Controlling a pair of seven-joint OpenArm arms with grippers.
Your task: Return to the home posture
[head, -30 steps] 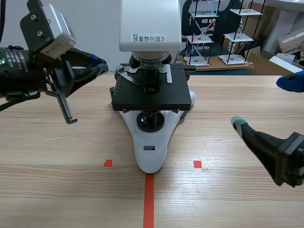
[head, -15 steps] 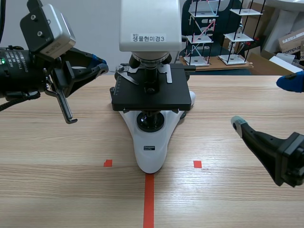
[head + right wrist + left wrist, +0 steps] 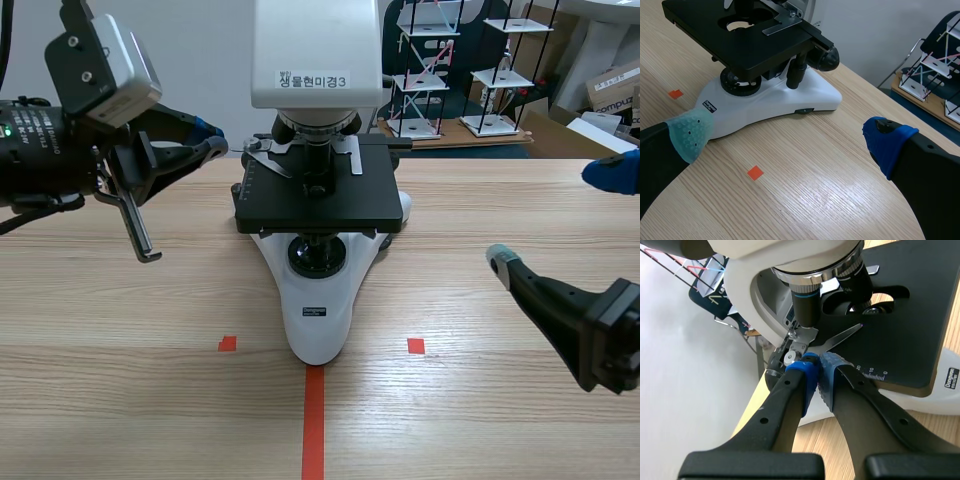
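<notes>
The left pincer point(image 3: 816, 369) is pressed together at the microscope's point(image 3: 315, 318) stage clip point(image 3: 801, 336), while the right pincer point(image 3: 788, 137) gapes apart over the surface point(image 3: 810, 200).

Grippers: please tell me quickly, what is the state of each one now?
Left gripper: shut, tips at the stage clip; whether it pinches the clip cannot be told.
Right gripper: open, holding nothing.

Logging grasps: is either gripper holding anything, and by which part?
Right gripper open, empty. Left gripper shut at the stage clip's lever; a pinch cannot be told.
</notes>
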